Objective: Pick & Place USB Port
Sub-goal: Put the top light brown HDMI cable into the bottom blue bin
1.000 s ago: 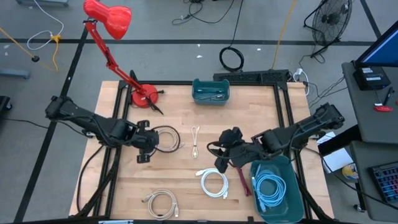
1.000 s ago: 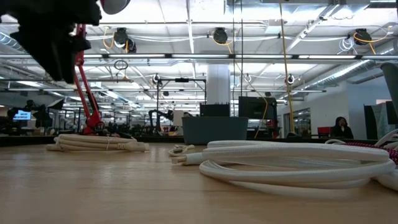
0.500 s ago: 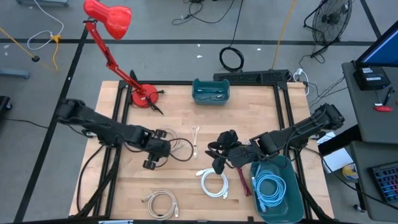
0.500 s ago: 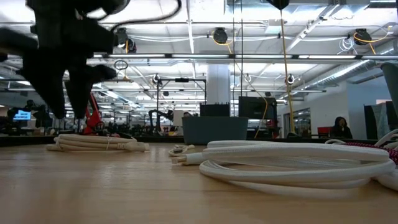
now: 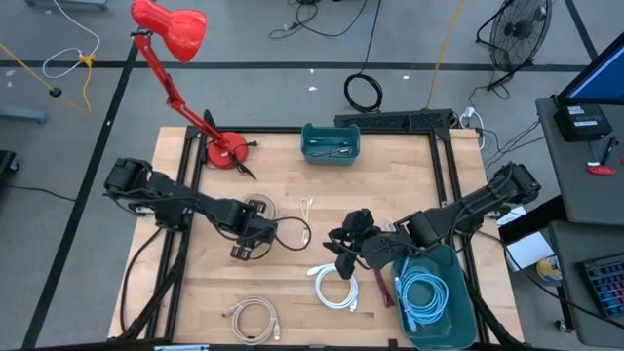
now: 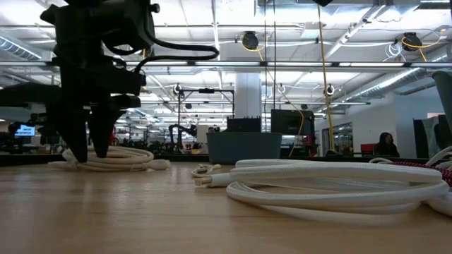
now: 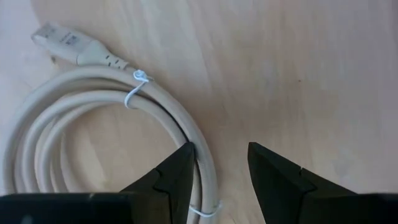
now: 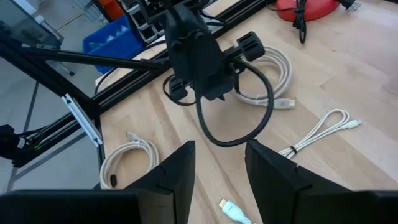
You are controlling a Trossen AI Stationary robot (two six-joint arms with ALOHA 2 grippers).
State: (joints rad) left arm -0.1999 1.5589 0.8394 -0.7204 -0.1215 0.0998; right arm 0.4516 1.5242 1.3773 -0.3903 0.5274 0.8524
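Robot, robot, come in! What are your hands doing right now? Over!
Left gripper open, low over beige coiled cable. Right gripper open, empty, beside green bin. Nothing blocking.

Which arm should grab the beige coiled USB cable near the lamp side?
Left. The left gripper is open right over the beige coiled cable, one finger beside its loop. The right gripper is across the table by the white cable.
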